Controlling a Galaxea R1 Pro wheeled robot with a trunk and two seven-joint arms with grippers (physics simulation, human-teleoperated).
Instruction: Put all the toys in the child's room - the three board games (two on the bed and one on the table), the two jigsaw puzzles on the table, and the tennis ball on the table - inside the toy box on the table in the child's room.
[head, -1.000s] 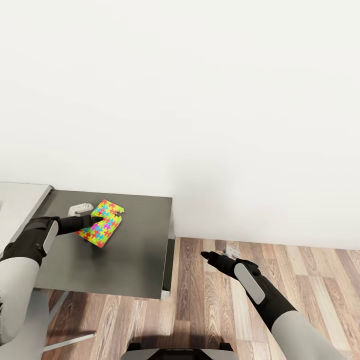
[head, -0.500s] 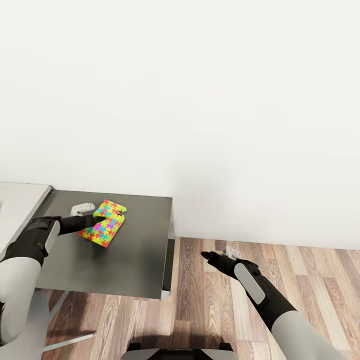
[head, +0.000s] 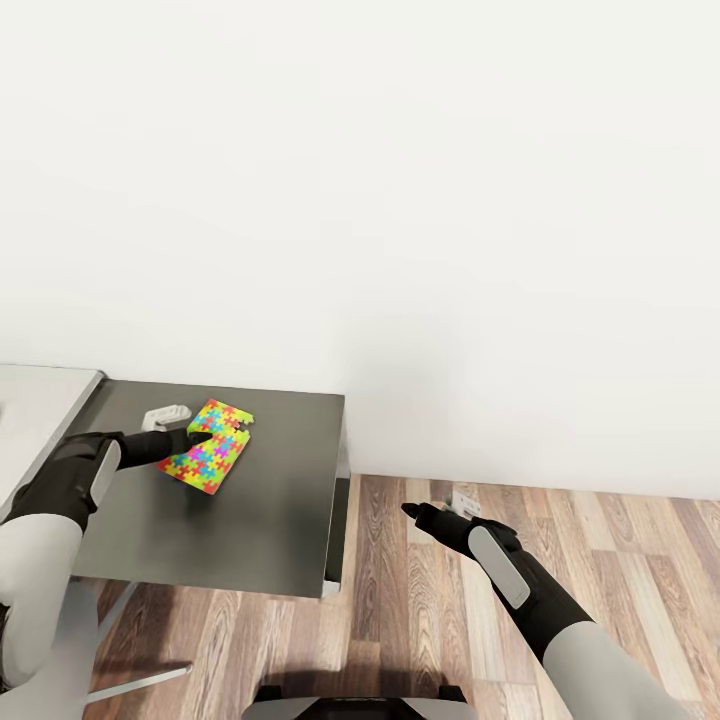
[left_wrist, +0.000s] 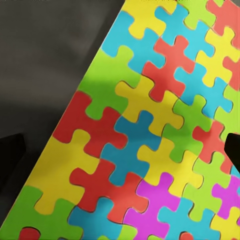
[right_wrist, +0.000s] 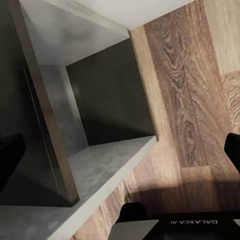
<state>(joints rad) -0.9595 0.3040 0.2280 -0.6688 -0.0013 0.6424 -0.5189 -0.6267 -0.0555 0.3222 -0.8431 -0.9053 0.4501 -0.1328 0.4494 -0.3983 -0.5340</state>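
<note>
Jigsaw puzzle (head: 207, 446): 1 flat board of yellow, red, green, blue and pink interlocking pieces, lying on the dark grey cabinet top, toward its far left part, set at an angle to the cabinet edges.
Jigsaw puzzle, close view (left_wrist: 150, 135): pieces fit flush; the dark surface shows along 1 side of the board.
Left gripper (head: 188, 438): reaches from the left over the near-left edge of the puzzle; dark fingertips meet that edge. In the left wrist view, 2 dark finger tips (left_wrist: 11, 150) stand well apart at opposite borders, with the puzzle between them, so the gripper is spread and not pinching.
Dark grey cabinet (head: 270, 500): lower unit against the white wall, its top carrying the puzzle.
Small white piece (head: 165, 414): sits just beside the puzzle; it is part of the left gripper.
Worktop (head: 40, 400): pale grey-white surface at the left border, adjoining the cabinet.
Right gripper (head: 412, 512): held over the wooden floor (head: 600, 540), to the right of the cabinet and apart from it; fingertips sit at opposite borders of the right wrist view, so it is spread and holds nothing.
Cabinet interior (right_wrist: 100, 100): an open dark compartment seen beside the floor planks.
</note>
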